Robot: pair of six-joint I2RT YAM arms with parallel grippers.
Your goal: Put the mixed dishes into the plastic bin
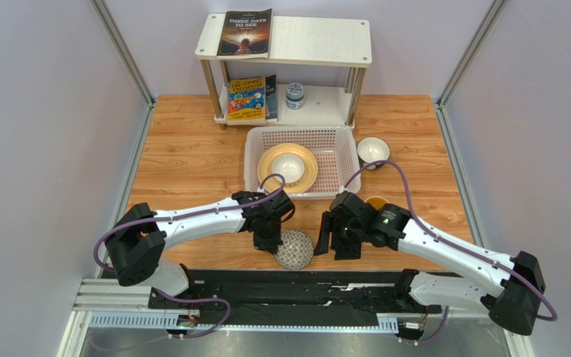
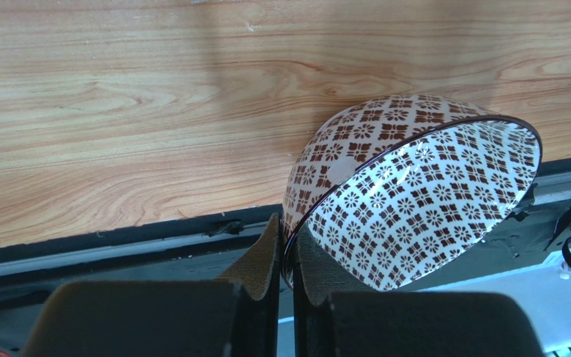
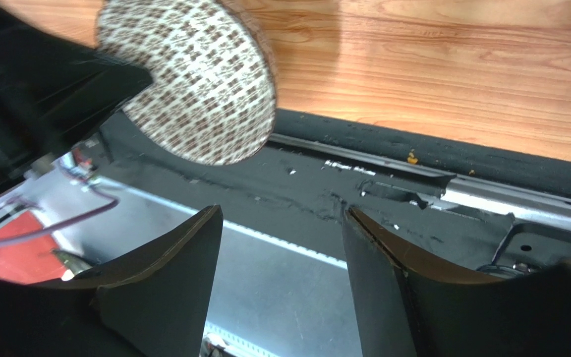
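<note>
The brown-and-white patterned bowl [image 1: 294, 249] hangs tilted at the table's near edge, its inside facing the left wrist camera [image 2: 415, 201]. My left gripper [image 2: 287, 230] is shut on its rim, one finger inside and one outside; in the top view that gripper [image 1: 270, 242] is at the bowl's left. My right gripper [image 1: 333, 245] stands open and empty just right of the bowl [image 3: 192, 82], with nothing between its fingers [image 3: 281, 216]. The plastic bin [image 1: 338, 167] holds a pale yellow plate [image 1: 264, 169] with a white bowl [image 1: 288, 166] on it.
Another white bowl [image 1: 372, 151] sits right of the bin. A yellow-lined mug [image 1: 376, 202] shows partly behind the right arm. The white shelf [image 1: 318, 41] at the back holds books and a blue-and-white jar [image 1: 294, 94]. A black rail [image 1: 281, 286] runs along the near edge.
</note>
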